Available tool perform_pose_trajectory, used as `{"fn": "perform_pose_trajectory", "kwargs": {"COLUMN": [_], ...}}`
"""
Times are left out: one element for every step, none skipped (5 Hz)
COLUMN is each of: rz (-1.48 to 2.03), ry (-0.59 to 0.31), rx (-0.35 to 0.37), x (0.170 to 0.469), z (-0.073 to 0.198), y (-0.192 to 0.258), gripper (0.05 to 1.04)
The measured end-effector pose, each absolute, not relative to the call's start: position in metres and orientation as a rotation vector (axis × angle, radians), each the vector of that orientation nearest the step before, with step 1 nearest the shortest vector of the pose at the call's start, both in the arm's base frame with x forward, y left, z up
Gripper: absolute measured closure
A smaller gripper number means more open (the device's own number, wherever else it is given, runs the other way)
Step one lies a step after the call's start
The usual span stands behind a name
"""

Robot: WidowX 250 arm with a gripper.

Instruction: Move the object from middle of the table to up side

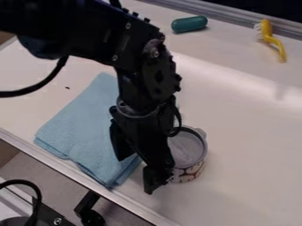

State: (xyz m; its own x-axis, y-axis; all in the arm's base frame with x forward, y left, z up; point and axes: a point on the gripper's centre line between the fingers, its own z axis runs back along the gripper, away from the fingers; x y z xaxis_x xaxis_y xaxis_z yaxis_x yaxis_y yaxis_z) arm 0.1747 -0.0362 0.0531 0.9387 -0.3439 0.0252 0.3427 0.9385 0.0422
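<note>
- Presently, the black two-finger hand is seen hanging down over the counter, near the middle of the view; its two fingers are held spread, and a part of the cloth can be seen between them.
- The round cup with grey inside and a brown-and-white patterned wall is placed upright in the middle part of the counter, just beside the hand; one side of it is hidden by the hand, and it cannot be told if they are touching.
- The folded light blue cloth is laid flat on the left, partly covered by the hand and the black arm, which is seen coming from the upper left.
- Near the far edge, a dark green, capsule-shaped object is seen lying.
- Farther to the right, a yellow brush with white bristles is placed, well apart from the cup.
</note>
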Motion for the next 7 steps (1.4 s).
{"fn": "perform_pose_trajectory", "kwargs": {"rz": [-0.297,-0.266,-0.230,-0.204,-0.179,-0.158,-0.127], "ry": [-0.038,-0.072,-0.078,-0.098,-0.126,-0.153,-0.192], "rx": [0.028,0.035,0.027,0.024,0.027,0.026,0.019], "x": [0.184,0.191,0.203,0.212,0.226,0.239,0.256], "z": [0.052,0.055,0.053,0.052,0.051,0.052,0.052], "y": [-0.046,-0.051,-0.058,-0.066,-0.072,-0.078,-0.085], "gripper": [0.083,0.083,0.083,0.083,0.083,0.083,0.083]}}
